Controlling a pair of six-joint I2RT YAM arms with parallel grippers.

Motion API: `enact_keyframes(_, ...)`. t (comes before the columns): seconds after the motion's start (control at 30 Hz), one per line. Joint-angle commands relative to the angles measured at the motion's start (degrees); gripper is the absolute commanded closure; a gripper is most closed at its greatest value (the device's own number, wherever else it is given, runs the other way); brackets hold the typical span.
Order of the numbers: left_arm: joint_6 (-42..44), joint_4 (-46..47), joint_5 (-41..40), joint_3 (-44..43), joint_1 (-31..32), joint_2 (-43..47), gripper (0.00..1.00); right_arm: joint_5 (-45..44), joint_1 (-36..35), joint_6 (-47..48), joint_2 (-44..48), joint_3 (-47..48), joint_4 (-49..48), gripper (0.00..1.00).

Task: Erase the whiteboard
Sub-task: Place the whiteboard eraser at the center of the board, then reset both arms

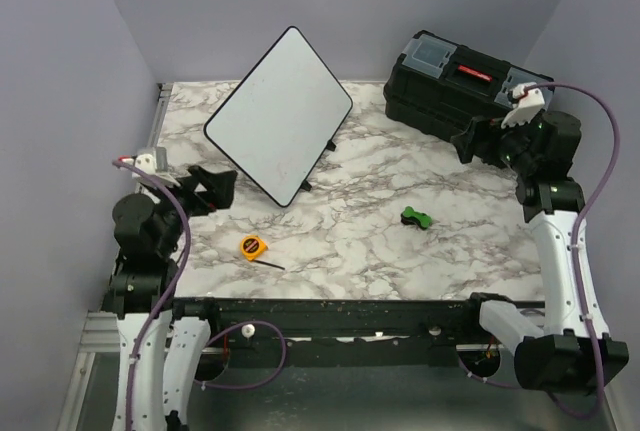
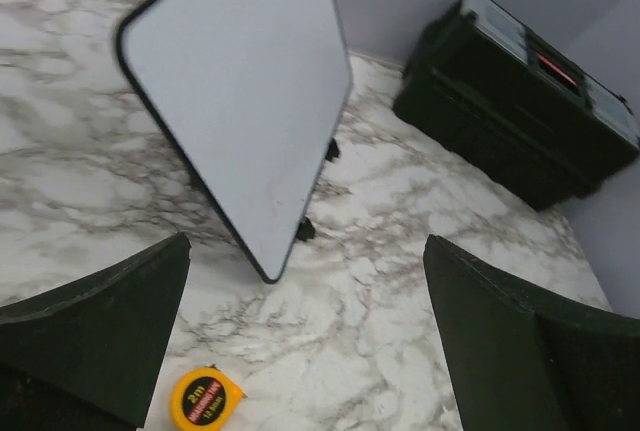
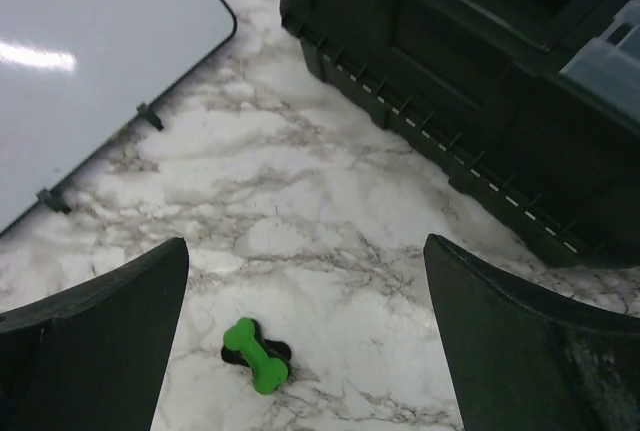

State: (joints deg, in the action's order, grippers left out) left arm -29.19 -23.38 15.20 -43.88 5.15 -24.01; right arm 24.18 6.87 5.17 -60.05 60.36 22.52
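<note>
The whiteboard (image 1: 280, 116) stands tilted on small black feet at the back left of the marble table, one corner pointing up. It has a black rim, and I see only faint smudges on its face, no clear writing. It also shows in the left wrist view (image 2: 235, 101) and the right wrist view (image 3: 90, 61). My left gripper (image 1: 210, 191) is open and empty, a little in front and to the left of the board's lower corner (image 2: 306, 243). My right gripper (image 1: 470, 141) is open and empty, raised by the toolbox at the right (image 3: 305, 243).
A black toolbox (image 1: 460, 91) with a red label stands at the back right (image 2: 520, 111) (image 3: 480, 71). A small green bone-shaped piece on a black pad (image 1: 416, 218) lies right of centre (image 3: 256, 354). A yellow tape measure (image 1: 253, 247) lies near the front left (image 2: 203, 400).
</note>
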Motion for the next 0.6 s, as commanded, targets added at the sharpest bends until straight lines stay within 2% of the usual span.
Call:
enact_keyframes(0.0, 1.27, -7.46, -1.7, -8.12, -11.34, -6.35, 0.01, -6.85, 0.13, -7.65, 2.46, 2.16, -1.35, 0.0)
enact_keyframes(0.13, 6.02, -11.3, -4.99, -12.91, -12.04, -6.24, 0.01, -7.0, 0.12, -8.12, 5.77, 2.22, -0.6, 0.0)
enact_keyframes(0.33, 6.95, -11.65, -2.82, -12.0, -12.03, -4.29, 0.01, -11.01, 0.07, -12.88, 7.42, 3.63, 0.94, 0.0)
enact_keyframes(0.57, 8.01, -12.19, -1.89, -12.26, -12.01, -3.31, 0.01, -12.54, 0.07, -13.07, 9.6, 1.74, 0.1, 0.0)
